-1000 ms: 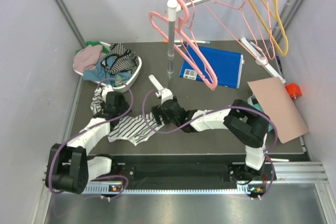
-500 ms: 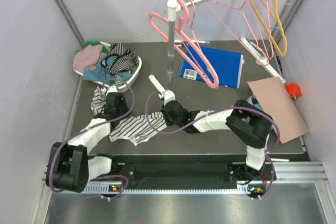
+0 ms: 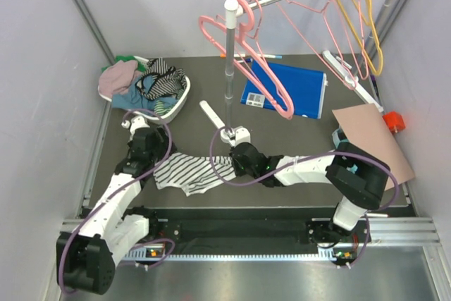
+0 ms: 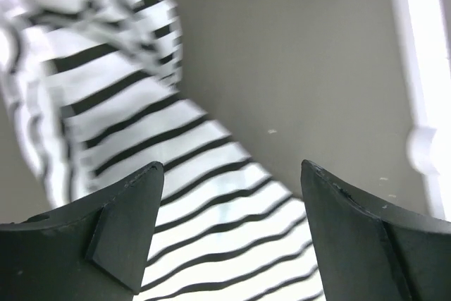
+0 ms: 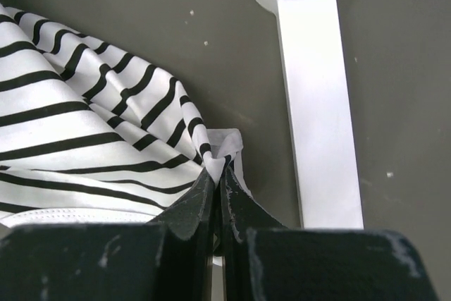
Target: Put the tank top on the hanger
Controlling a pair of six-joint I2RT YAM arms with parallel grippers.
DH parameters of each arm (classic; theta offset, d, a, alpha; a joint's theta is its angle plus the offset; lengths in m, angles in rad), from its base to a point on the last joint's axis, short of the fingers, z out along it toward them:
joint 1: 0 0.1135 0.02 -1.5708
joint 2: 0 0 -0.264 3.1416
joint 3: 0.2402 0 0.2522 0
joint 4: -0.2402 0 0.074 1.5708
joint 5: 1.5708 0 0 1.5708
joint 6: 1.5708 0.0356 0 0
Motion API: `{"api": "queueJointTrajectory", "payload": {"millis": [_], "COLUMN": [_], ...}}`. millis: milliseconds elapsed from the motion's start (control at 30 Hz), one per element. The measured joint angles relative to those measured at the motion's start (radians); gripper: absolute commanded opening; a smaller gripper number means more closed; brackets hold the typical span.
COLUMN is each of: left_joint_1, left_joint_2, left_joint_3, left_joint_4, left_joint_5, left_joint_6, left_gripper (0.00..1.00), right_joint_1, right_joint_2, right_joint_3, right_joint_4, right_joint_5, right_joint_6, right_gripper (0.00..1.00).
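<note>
Right wrist view shows your right hand (image 5: 217, 168) pinched tight on a bunched edge of the tank top (image 5: 84, 125), likely limp, light cloth lying on the surface (image 3: 296, 139) at 8 o'clock of the pole (image 3: 229, 68), so grip a strap edge with your widely spread left hand (image 4: 229, 170).

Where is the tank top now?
In the top view the tank top lies on the table, centre-left, under the open left gripper; the right gripper pinches its edge near the white rack base.

Top view looks down from above; both wrist views sit close over the tank top (image 3: 189, 171).
</note>
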Motion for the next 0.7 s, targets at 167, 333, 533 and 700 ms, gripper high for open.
{"api": "queueJointTrajectory", "payload": {"millis": [167,333,533,700], "left_joint_1": [0.000,0.000,0.000,0.000], "left_joint_2": [0.031,0.016,0.026,0.082], "left_joint_3": [-0.002,-0.002,-0.002,-0.009], "left_joint_4": [-0.072,-0.111,-0.108,-0.066], "left_joint_5": [-0.065,-0.151,-0.198,-0.161], "left_joint_6": [-0.040,-0.062,-0.077,-0.087], "left_gripper": [0.85,0.85,0.79,0.52], "right_joint_1": [0.013,0.018,0.018,0.024], "right_joint_2": [-0.040,-0.088,-0.146,-0.176], "right_joint_3": [-0.037,-0.068,-0.103,-0.106], "right_joint_4": [-0.025,-0.039,-0.063,-0.079], "right_joint_5": [0.022,0.030,0.041,0.048], "right_joint_6": [0.032,0.053,0.072,0.078], "right_gripper": [0.00,0.00,0.00,0.00]}}
